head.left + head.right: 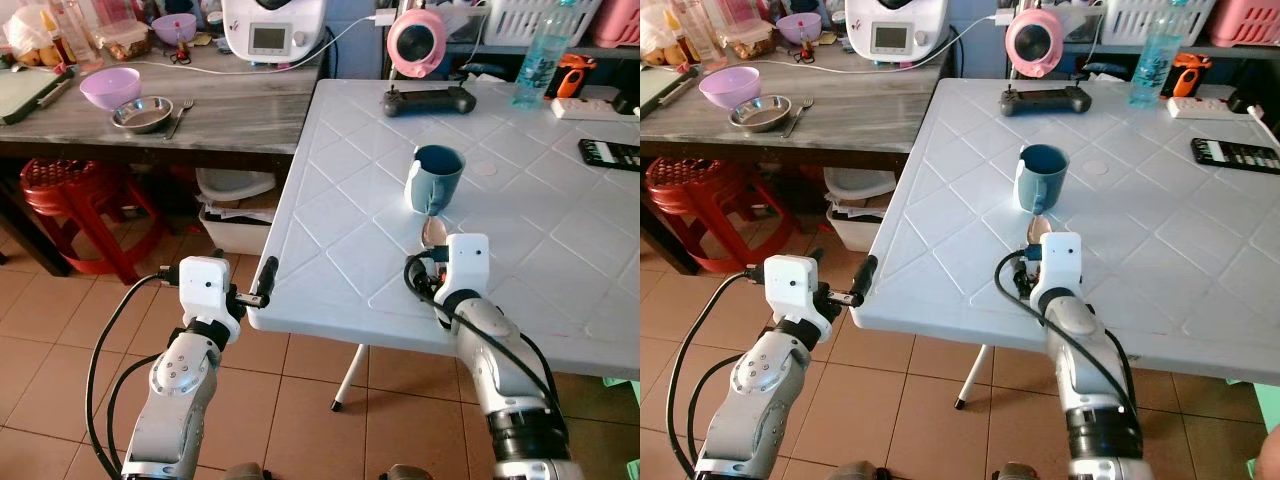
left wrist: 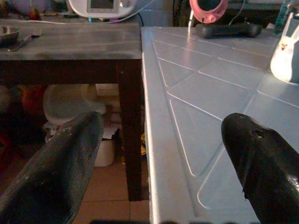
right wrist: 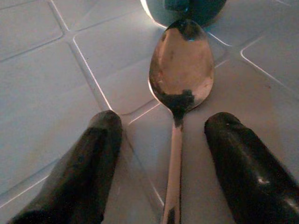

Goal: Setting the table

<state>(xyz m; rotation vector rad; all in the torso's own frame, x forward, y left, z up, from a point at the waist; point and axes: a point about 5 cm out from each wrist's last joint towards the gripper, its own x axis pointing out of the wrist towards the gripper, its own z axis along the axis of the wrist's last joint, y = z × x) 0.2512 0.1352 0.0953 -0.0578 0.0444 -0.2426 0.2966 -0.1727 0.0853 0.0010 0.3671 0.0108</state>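
My right gripper [image 3: 163, 163] hovers low over the white table [image 1: 520, 250], near its front edge, and my two black fingers [image 3: 88, 163] are spread apart with the handle of a metal spoon [image 3: 181, 77] running between them — neither finger touches it. The spoon lies flat on the table with its bowl pointing away from me, the tip of the bowl just beside the base of the blue mug [image 1: 434, 178], which stands upright a little further in from the front edge. My left gripper [image 1: 264, 281] hangs in the air at the table's front left corner, a little above the rim; its fingers [image 2: 56, 172] are spread wide with nothing between them, one over the floor side and one over the tabletop. Toward the table's far edge lie a black game controller [image 1: 428, 100], a pink round device [image 1: 416, 42] and a clear plastic bottle [image 1: 537, 60]; along the right edge sit a white power strip [image 1: 590, 108] and a black remote [image 1: 610, 154]. To the left stands a grey wooden table [image 1: 230, 110] that carries a purple bowl [image 1: 110, 87], a steel bowl [image 1: 142, 114] just beside it, a fork [image 1: 182, 115] and a white kitchen appliance [image 1: 272, 28] at the far side. A red plastic stool [image 1: 75, 205] stands beneath that table — on the tiled floor.
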